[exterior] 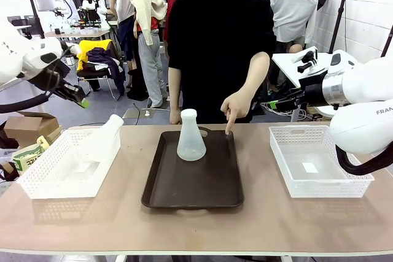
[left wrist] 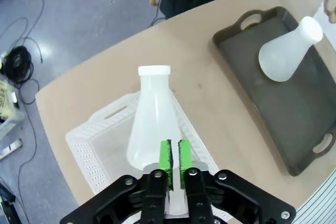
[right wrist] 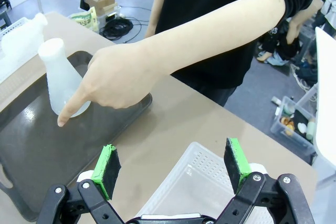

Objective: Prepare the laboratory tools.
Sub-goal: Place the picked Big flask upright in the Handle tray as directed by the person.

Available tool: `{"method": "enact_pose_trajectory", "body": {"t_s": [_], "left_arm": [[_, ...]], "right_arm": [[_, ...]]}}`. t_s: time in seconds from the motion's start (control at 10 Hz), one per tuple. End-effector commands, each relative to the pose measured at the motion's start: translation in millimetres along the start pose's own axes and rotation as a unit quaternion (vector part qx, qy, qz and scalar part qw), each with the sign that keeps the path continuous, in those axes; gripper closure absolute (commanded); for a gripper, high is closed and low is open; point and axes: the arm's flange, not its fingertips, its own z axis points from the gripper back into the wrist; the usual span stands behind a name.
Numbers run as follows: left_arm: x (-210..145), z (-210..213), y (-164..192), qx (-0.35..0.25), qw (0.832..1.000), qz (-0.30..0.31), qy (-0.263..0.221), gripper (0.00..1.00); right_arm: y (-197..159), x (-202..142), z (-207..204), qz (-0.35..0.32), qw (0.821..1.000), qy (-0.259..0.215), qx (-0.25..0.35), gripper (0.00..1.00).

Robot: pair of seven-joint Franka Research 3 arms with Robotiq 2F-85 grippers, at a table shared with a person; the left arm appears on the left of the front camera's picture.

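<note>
**One flask on the tray, one waiting in the basket**

We see two frosted flasks. One flask [exterior: 191, 136] stands upright at the far end of the dark tray [exterior: 193, 196], which sits in the middle of the table [exterior: 258, 225]. The other flask [left wrist: 151, 116] is in the left basket [exterior: 43, 179], leaning toward the tray side, its capped neck rising over the rim. We take it that the tray is where the tools are gathered, so the leaning flask is the one not yet brought over.

The person's hand [exterior: 235, 107] reaches down over the tray's far right edge, index finger pointing at the bare tray floor just beside the upright flask; we read this as marking the spot for the second one.

Our left gripper [left wrist: 174, 156] hovers above the basket, looking down on the leaning flask, its green pads nearly closed with nothing between them. In the front view that arm is raised well off the table at the left. Our right gripper [right wrist: 172, 167] hangs over the right basket [exterior: 319, 164], jaws spread wide and empty.
</note>
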Motion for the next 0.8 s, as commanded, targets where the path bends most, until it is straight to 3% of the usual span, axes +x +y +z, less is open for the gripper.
{"method": "enact_pose_trajectory", "body": {"t_s": [0.0,0.2,0.5,0.6,0.7], "left_arm": [[-10,-13,5,-0.018,1.0,-0.008,0.004,1.0],[-11,-36,7,-0.018,0.999,-0.001,0.043,1.0],[-8,-62,10,0.0,0.998,-0.028,0.047,1.0],[-2,-76,12,0.015,0.998,-0.056,0.031,0.95],[3,-90,15,0.025,0.995,-0.085,0.042,0.76]], "right_arm": [[0,3,0,0.001,1.0,0.002,0.002,0.0],[0,3,0,0.001,1.0,0.002,0.002,0.0],[0,3,0,0.001,1.0,0.002,0.002,0.0],[0,3,0,0.001,1.0,0.002,0.002,0.0],[0,3,0,0.001,1.0,0.002,0.002,0.0]]}}
